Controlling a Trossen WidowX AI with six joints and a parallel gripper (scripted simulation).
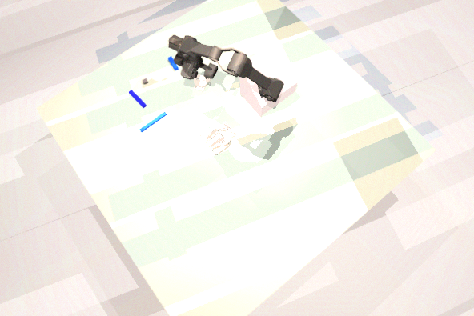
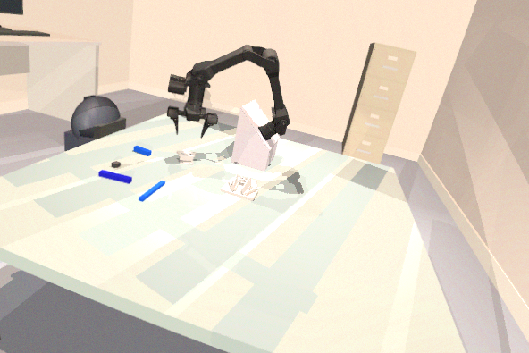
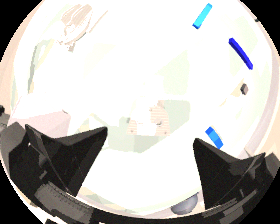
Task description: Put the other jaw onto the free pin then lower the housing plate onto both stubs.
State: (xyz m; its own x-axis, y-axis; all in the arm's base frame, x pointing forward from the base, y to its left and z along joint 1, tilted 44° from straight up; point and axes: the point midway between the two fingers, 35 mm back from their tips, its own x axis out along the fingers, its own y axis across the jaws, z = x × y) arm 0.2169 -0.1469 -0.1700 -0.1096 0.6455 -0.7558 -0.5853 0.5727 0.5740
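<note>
The pale base with its two jaws (image 1: 219, 141) (image 2: 241, 187) (image 3: 75, 25) stands on the table in front of the pink-white block. Both jaws show upright on it, side by side; whether each is fully on its pin and whether the teeth mesh is too washed out to tell. The pale housing plate (image 1: 201, 82) (image 2: 186, 156) (image 3: 149, 123) lies apart from the base, farther back on the table. My gripper (image 1: 200, 74) (image 2: 189, 135) (image 3: 151, 134) is wide open and empty. It hangs above the housing plate, fingers pointing down, with the plate below and between them, not touched.
A pink-white block (image 1: 251, 96) (image 2: 252, 146) (image 3: 43, 119) stands beside the arm's foot. Blue bars (image 1: 153, 122) (image 2: 115, 176) (image 3: 214, 137) and a small dark cube (image 1: 145, 81) (image 2: 116, 164) (image 3: 244, 89) lie on the plate's other side.
</note>
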